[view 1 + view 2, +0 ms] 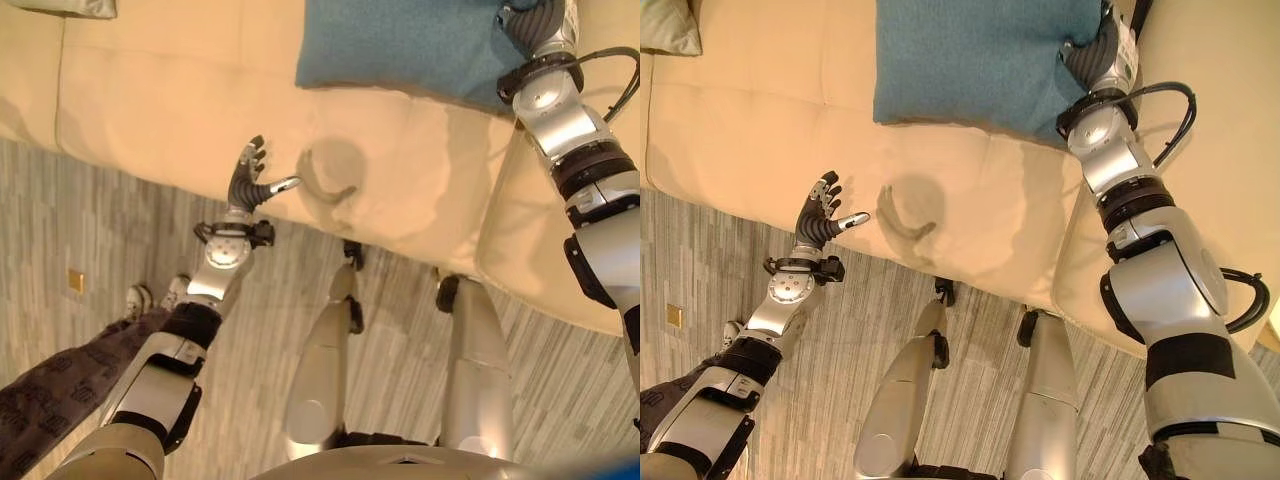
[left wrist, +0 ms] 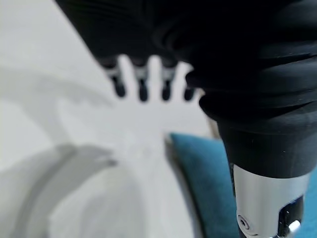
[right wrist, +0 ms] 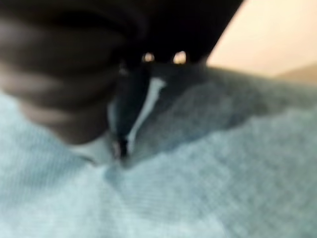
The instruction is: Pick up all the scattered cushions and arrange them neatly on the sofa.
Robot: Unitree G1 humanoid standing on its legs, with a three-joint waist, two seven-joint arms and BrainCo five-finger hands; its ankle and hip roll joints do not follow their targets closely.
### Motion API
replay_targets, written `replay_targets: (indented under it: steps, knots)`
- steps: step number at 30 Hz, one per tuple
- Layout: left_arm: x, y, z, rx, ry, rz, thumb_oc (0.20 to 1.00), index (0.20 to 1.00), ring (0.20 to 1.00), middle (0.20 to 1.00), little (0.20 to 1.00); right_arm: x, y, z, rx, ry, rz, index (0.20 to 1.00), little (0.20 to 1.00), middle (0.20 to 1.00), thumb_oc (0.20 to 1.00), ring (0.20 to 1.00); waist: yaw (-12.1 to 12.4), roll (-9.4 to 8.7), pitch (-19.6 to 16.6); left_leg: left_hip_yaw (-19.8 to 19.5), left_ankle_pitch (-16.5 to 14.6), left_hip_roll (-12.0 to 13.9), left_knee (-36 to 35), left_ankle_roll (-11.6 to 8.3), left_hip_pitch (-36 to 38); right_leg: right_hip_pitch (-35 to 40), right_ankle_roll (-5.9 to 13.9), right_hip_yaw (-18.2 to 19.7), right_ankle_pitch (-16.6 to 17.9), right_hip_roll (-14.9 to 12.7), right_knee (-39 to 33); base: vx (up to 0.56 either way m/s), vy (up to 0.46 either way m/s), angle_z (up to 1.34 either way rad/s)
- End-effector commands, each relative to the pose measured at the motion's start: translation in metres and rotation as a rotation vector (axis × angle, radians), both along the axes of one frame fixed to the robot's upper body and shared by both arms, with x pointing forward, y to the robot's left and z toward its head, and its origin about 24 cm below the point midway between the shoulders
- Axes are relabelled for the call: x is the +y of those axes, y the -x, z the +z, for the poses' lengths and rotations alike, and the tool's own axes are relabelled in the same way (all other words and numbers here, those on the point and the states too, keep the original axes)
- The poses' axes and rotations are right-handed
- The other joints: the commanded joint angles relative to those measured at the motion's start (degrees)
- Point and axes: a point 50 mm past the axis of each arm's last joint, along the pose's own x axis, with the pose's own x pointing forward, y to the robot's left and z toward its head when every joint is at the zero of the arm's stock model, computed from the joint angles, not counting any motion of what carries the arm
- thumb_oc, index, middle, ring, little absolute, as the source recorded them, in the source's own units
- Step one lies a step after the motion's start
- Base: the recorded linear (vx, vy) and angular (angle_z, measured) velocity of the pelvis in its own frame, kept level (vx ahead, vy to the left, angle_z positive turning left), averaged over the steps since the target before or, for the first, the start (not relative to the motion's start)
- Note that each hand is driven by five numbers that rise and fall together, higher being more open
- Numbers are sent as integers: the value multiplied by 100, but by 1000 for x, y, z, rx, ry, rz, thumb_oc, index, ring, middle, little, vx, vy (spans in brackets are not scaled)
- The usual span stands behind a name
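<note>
Left robot hand (image 1: 247, 178) hovers with fingers spread over the sofa (image 1: 180, 110) edge. Right robot hand (image 1: 1095, 50) presses on the teal cushion (image 1: 970, 55); its finger state is unclear.

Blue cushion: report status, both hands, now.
Right hand on the blue cushion, grip unclear. Cushion lies on the sofa. Left hand open, holding nothing, at the sofa's front edge. Nothing in the way.

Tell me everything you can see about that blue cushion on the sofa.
The blue cushion is teal, with a fine woven, slightly fuzzy cloth and a soft, plump look. It lies flat on the cream sofa seat, its near edge casting a shadow on the leather-like surface. The right hand is on its right corner, and the cloth bunches there by the fingers; whether they grip it I cannot tell. The left hand is apart from it.
</note>
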Motion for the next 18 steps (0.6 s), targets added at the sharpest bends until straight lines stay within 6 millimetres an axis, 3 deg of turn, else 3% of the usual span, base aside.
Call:
replay_targets:
  steps: [1,4,9,12,18]
  knots:
    - [16,-10,40,-130,-40,49,1000,1000,1000,1000,1000,44,10,50,-141,78,148,1000,1000,1000,1000,1000,182,-338,232,35,-1022,241,383,-406,538,643,757,-106,553,129,-1472,0,0,0]
    - [15,-12,41,-126,-39,50,1000,1000,1000,1000,1000,48,8,39,-127,41,163,1000,1000,1000,1000,1000,114,-358,244,61,-1053,235,404,-398,600,660,740,-77,541,140,-1432,0,0,0]
    - [16,-14,39,-110,-48,55,1000,1000,1000,1000,1000,47,10,40,-146,33,167,1000,1000,1000,1000,1000,36,-445,216,63,-1123,232,473,-407,795,919,722,-96,551,153,-1508,0,0,0]
    - [14,-14,37,-102,-57,41,1000,1000,1000,1000,1000,37,13,46,-161,65,137,1000,1000,1000,1000,1000,-11,-508,186,104,-1101,287,447,-454,989,1161,714,-142,544,136,-1569,-9,-19,8]
    - [30,-8,34,-81,-88,53,1000,1000,1000,1000,1000,4,17,45,-145,63,89,1000,1000,1000,1000,1000,-26,-677,129,117,-1125,331,380,-487,1194,1406,727,-194,657,143,-1767,-16,-4,3]
